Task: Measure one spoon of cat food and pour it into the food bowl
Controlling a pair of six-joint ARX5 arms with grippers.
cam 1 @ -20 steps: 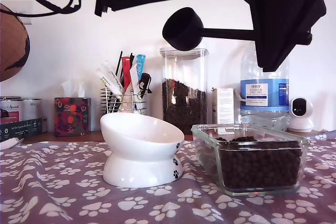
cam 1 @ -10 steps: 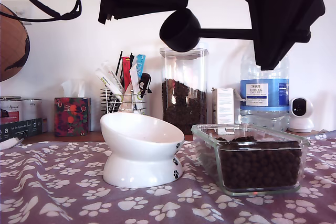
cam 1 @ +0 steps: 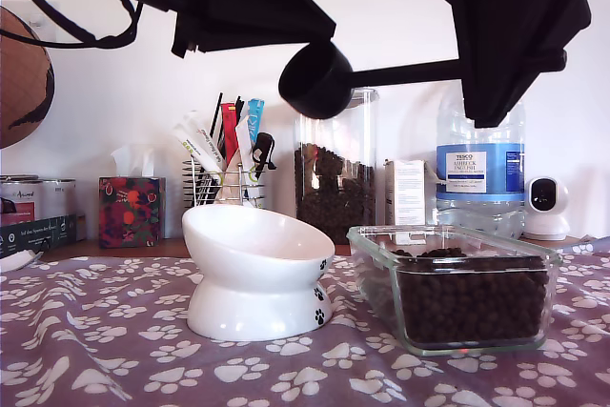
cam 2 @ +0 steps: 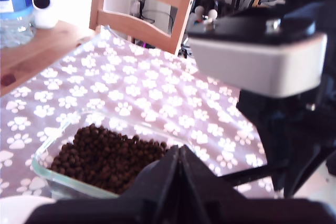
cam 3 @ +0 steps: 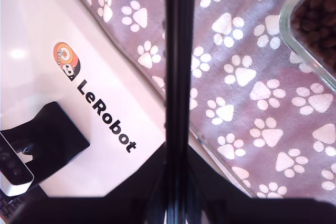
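From my remote seat, the spoon (cam 1: 319,80) reads as matt black plastic, smooth on its cup and straight handle. The food bowl (cam 1: 257,272) is glossy white ceramic, catching soft highlights. The glass dish (cam 1: 456,296) is clear and shiny, its thick rim glinting; the cat food (cam 2: 107,157) inside looks dull, dry and pebbly. The tablecloth (cam 1: 105,340) is soft matt cloth, slightly rumpled, printed with white paws. Behind, at the bowl's 12 o'clock, the wire holder (cam 1: 224,184) is bright metal.
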